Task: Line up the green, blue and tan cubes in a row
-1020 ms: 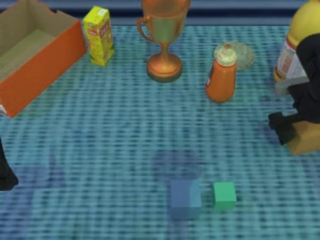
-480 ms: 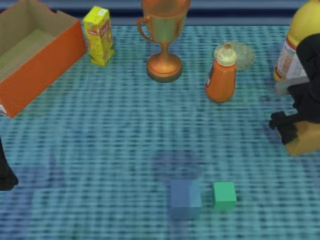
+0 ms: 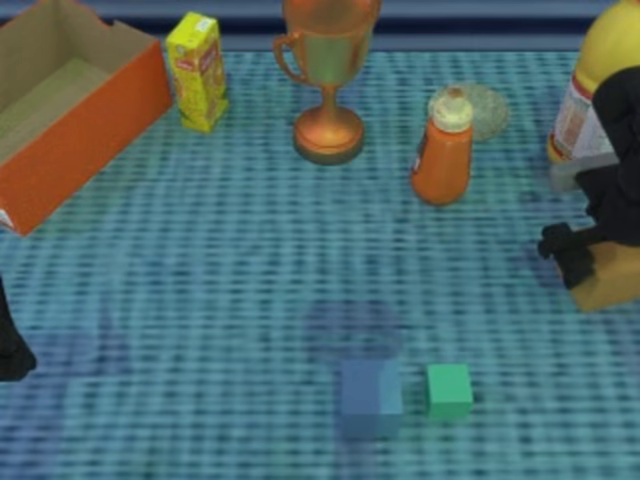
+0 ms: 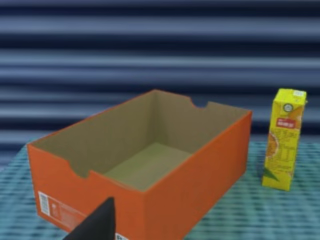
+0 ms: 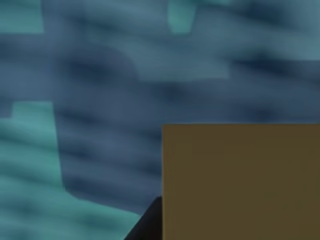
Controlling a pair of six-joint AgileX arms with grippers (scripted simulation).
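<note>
- Not much has moved since a second ago: the right gripper (image 3: 580,262) at the table's right edge has crept up a touch against the large matte mustard-tan cube (image 3: 612,280), and since half a second ago it basically hasn't budged.
- The tan cube itself sits slightly further left than before, at the far right of the table, partly hidden under the black arm.
- Right claw state: one dark finger (image 3: 566,256) sits on the tan cube's left face in the top view, the other side is hidden by the arm, so I can't tell if it's actually clamped on or not.
- The right wrist view is just the tan cube (image 5: 240,181) filling the corner, with a sliver of dark finger (image 5: 147,222) right at its edge.
- The larger dusty light-blue matte cube (image 3: 370,398) and the small mint-green matte cube (image 3: 449,390) haven't shifted; they're side by side near the front edge, green to the right of blue with a narrow gap, well apart from the tan one.
- The left gripper (image 3: 12,345) is parked at the left edge, same as earlier; can't tell its claw state either.
- The left wrist view shows the big orange-sided open cardboard box (image 4: 200,165) and the tall yellow printed juice carton (image 4: 284,139) standing beside it.
- At the back: a copper-coloured trophy cup (image 3: 328,75) and an orange squeeze bottle (image 3: 442,150), both unchanged.
</note>
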